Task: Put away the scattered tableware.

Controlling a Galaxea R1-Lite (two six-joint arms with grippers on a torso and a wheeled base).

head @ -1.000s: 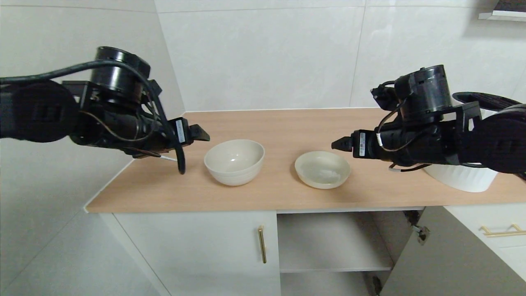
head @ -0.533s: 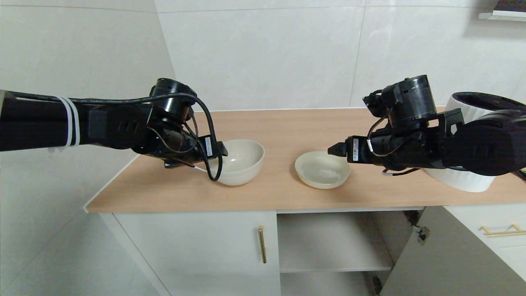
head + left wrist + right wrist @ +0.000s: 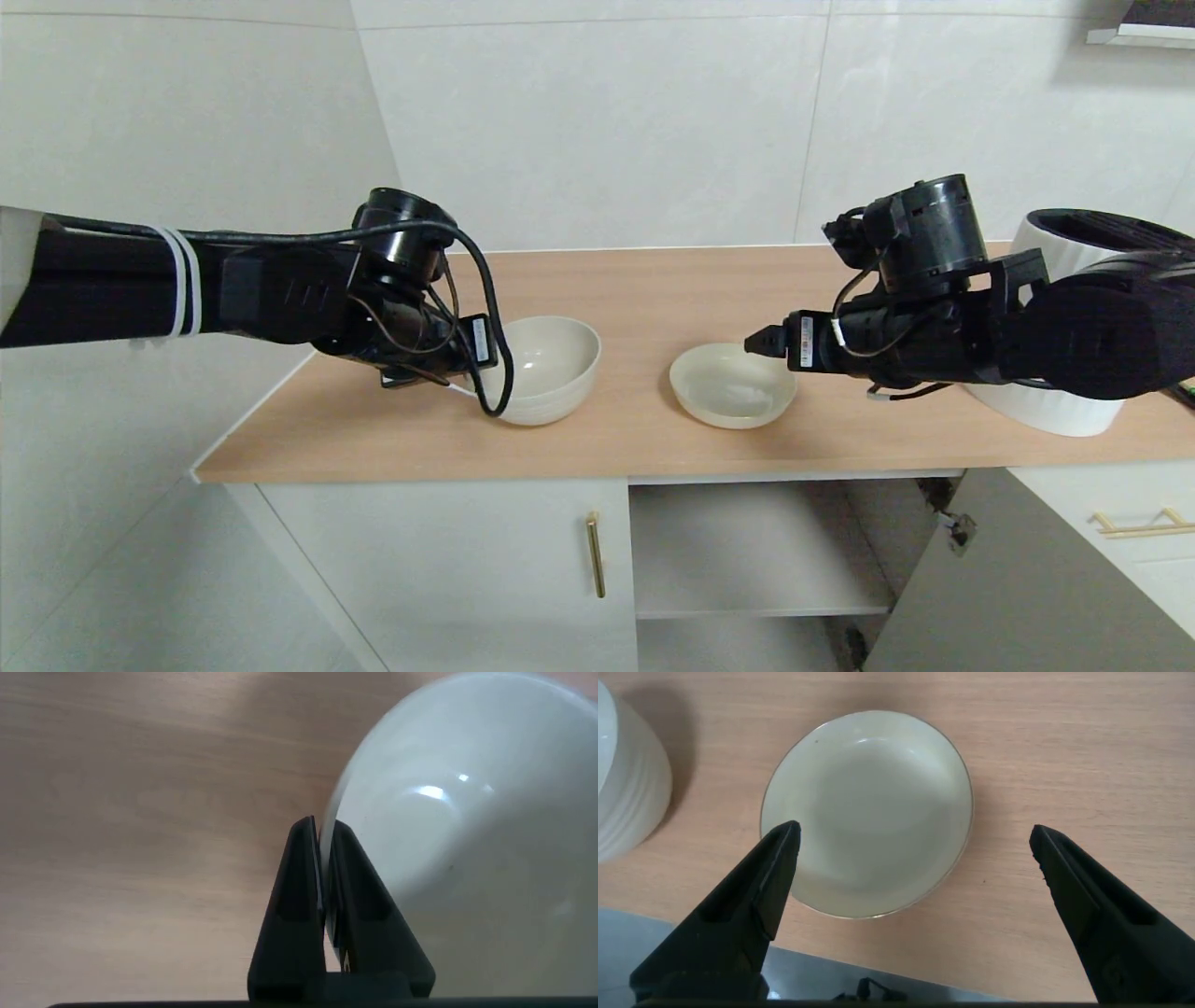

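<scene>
1. L gripper (image 3: 492,341) (image 3: 320,835): black, two-finger, at the L rim of the deep cream bowl (image 3: 551,364) (image 3: 467,812). Fingers are pinched onto the rim wall, one inside and one outside, w/ only the wall between them, so it's clamped on that bowl.
2. Deep cream bowl: round, glossy, faint ribs on the outer wall. It sits upright on the light wood-grain countertop (image 3: 635,280), toward the counter's L part. Its side also shows at the edge of the R wrist view (image 3: 626,775).
3. Shallow cream dish (image 3: 733,387) (image 3: 868,812): round, thin darker rim. It is just R of the deep cream bowl, near but apart, and upright on the same counter.
4. R gripper (image 3: 758,342) (image 3: 913,831): black, further R of the deep cream bowl, hanging over the shallow cream dish's R side. Fingers are spread wide, wider than the dish in the wrist view, w/ nothing between them; no contact w/ the dish.
5. White ribbed round container (image 3: 1055,411): dark top, well apart from the deep cream bowl on the far R, partly hidden behind the R arm.
6. White cabinet, below the deep cream bowl: closed door w/ a gold bar handle (image 3: 595,555) right under it. An open compartment w/ shelf (image 3: 747,551) is below and R of it, and a door (image 3: 980,597) stands swung open further R.
</scene>
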